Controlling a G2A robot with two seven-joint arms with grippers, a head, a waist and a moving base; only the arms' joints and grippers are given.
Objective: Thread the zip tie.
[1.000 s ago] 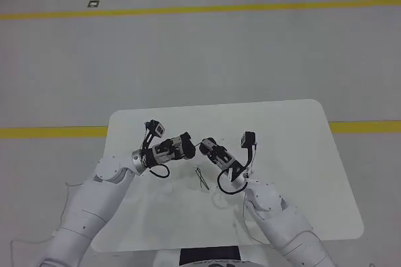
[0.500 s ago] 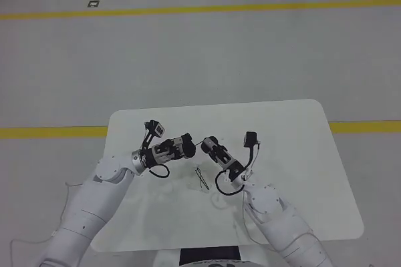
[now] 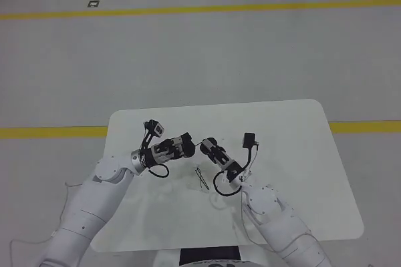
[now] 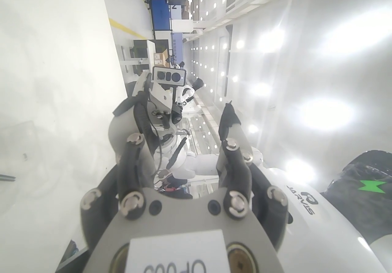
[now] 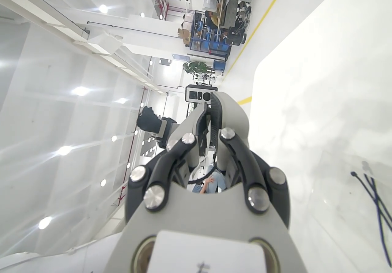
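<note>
Spread left gripper [image 4: 175, 109] faces pressed-together right gripper [image 5: 209, 109] over mid table [image 3: 294, 133], edges well off. Loose zip ties [image 3: 201, 179] lie at six o'clock.

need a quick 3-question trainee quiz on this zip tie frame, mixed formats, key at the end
1. True or false: the left gripper is shut.
2. Where do the loose zip ties lie? A) on the table, on the robot's side of both grippers; B) in a tray; C) on the floor.
3. Fill in (open or shut): the right gripper is ___.
Key: 1 false, its fingers stand apart. 2 A. 3 shut.
</note>
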